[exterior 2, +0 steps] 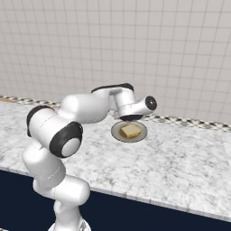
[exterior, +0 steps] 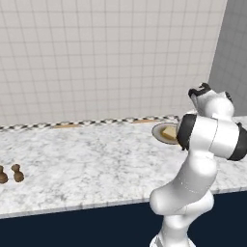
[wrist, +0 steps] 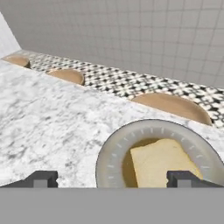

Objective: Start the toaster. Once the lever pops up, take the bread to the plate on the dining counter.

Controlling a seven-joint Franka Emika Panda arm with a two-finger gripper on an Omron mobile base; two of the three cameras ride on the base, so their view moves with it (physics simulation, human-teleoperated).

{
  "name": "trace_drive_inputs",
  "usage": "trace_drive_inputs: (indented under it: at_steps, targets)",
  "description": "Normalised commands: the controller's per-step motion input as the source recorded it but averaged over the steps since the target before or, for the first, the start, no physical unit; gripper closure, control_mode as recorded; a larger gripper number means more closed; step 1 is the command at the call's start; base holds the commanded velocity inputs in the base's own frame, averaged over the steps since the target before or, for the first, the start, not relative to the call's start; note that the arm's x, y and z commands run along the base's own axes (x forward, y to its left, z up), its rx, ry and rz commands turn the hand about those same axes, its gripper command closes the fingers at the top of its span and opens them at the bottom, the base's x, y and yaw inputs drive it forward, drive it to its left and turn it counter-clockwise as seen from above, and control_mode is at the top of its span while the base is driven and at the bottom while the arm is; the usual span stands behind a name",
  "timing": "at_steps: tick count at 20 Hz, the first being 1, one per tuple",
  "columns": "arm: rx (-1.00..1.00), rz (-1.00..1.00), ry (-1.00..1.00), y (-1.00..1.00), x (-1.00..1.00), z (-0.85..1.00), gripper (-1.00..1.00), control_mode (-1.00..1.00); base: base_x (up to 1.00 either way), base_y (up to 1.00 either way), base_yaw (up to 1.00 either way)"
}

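The pale yellow bread (wrist: 159,161) lies flat on the round greyish-tan plate (wrist: 113,148), which rests on the marbled dining counter (wrist: 43,122). My gripper (wrist: 113,179) hovers just above the plate's near side, open, its two fingertips far apart with nothing held between them. From the right base view, the hand (exterior 2: 131,118) hangs over the back edge of the plate (exterior 2: 116,132) and the bread (exterior 2: 131,131) lies free. In the left base view the plate (exterior: 159,131) and bread (exterior: 169,132) peek out from behind my arm.
Two small brown shakers (exterior: 18,172) stand at the counter's left end. A checkered strip (wrist: 131,81) runs along the counter's far edge, with round brown tops (wrist: 173,105) along it. A tiled wall rises behind. The navy front (exterior: 72,224) drops below the near edge.
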Motion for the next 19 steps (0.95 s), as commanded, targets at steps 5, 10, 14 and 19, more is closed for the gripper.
trace_drive_inputs:
  at_steps: [5, 10, 14, 19]
  targets:
    - [-0.15, -0.27, 0.23, 0.10, -0.64, 0.66, -1.00, -1.00, 0.00, 0.00, 0.00]
    - [-0.20, -0.31, 0.13, 0.04, -0.91, 0.56, -1.00, -1.00, 0.00, 0.00, 0.00]
    - [-0.11, -0.34, 0.05, 0.00, -1.00, 0.45, -1.00, -1.00, 0.00, 0.00, 0.00]
    - [-0.01, -0.35, -0.05, 0.10, -1.00, 0.07, -1.00, -1.00, 0.00, 0.00, 0.00]
